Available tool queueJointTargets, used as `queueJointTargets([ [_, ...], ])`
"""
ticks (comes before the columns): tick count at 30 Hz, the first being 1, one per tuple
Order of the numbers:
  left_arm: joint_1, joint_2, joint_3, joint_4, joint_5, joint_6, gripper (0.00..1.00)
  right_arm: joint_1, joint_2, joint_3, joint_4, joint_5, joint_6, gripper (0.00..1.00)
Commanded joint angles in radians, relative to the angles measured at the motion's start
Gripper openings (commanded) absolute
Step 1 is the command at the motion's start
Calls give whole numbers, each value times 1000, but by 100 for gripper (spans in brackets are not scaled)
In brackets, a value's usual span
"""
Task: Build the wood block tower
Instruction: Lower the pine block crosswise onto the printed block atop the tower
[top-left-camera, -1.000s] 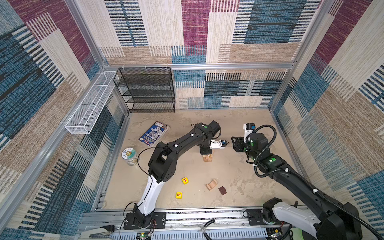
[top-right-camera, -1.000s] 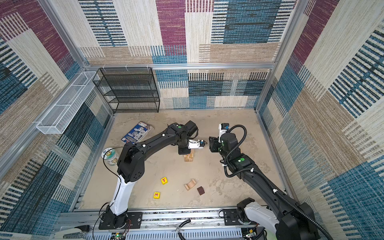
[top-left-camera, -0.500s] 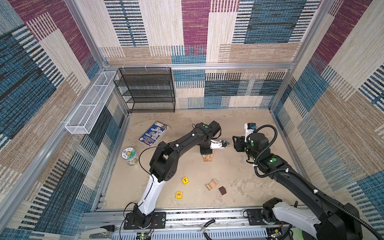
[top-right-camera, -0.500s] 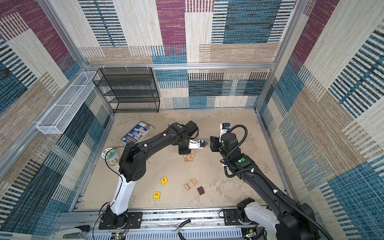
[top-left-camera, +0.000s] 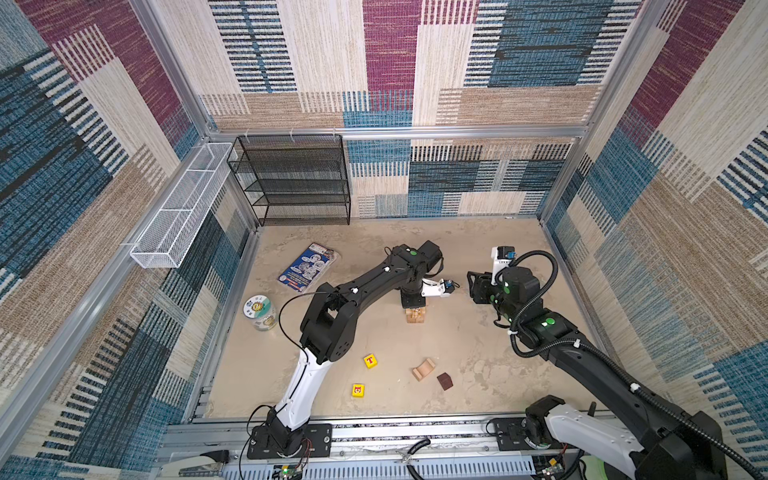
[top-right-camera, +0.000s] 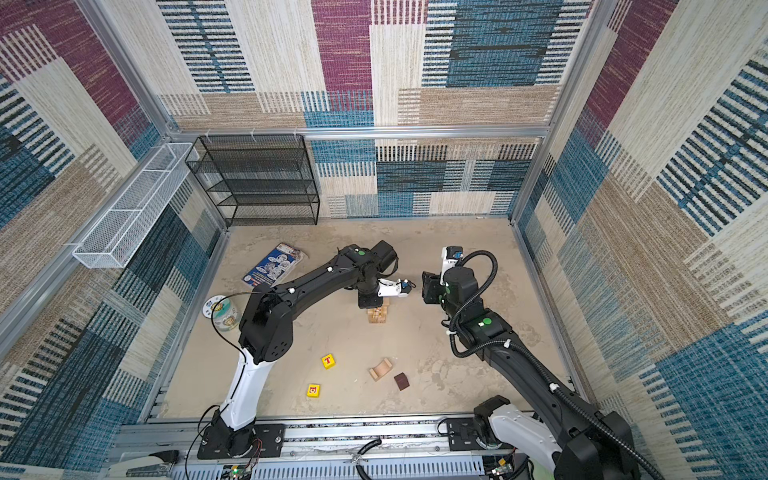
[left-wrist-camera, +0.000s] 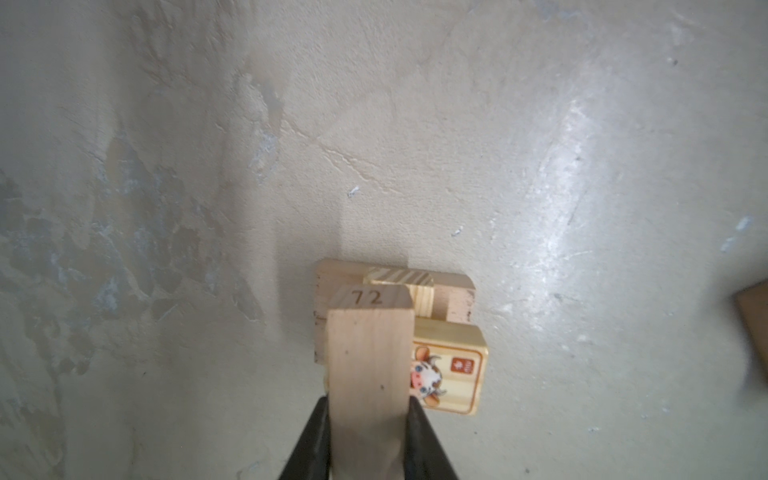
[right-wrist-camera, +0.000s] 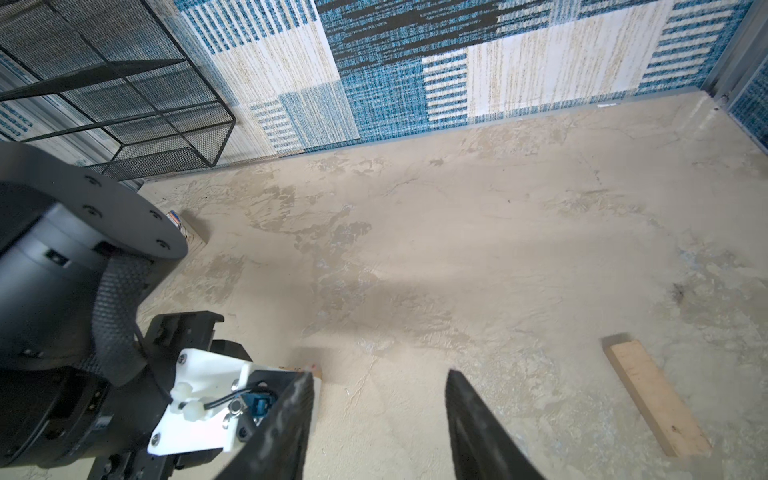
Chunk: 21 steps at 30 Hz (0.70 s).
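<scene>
Only in the left wrist view is the left gripper (left-wrist-camera: 369, 409) seen clamped on a pale bar (left-wrist-camera: 368, 353) marked 72, right at the block tower (top-left-camera: 415, 316) in the middle of the sandy floor (top-left-camera: 457, 340) — that grip is hidden in both top views. The right gripper (right-wrist-camera: 378, 386) is held with jaws apart and empty, near a flat bar (right-wrist-camera: 656, 399). All around are patchwork walls (top-left-camera: 390, 62) — nothing is seen moved since before.

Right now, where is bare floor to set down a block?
Free: far strip between black rack and right wall; middle patch between tower and T cube. Crowded: at the tower, where left claw holds a bar; near edge by arch and brown cube.
</scene>
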Motion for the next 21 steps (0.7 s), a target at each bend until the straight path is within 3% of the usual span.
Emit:
queueJointTargets([
  [1, -1, -4, 3, -12, 14, 20, 23, 0, -8, -3, 28, 11, -7, 54],
  [21, -1, -3, 4, -12, 8, 7, 30, 0, -35, -3, 29, 17, -2, 52],
])
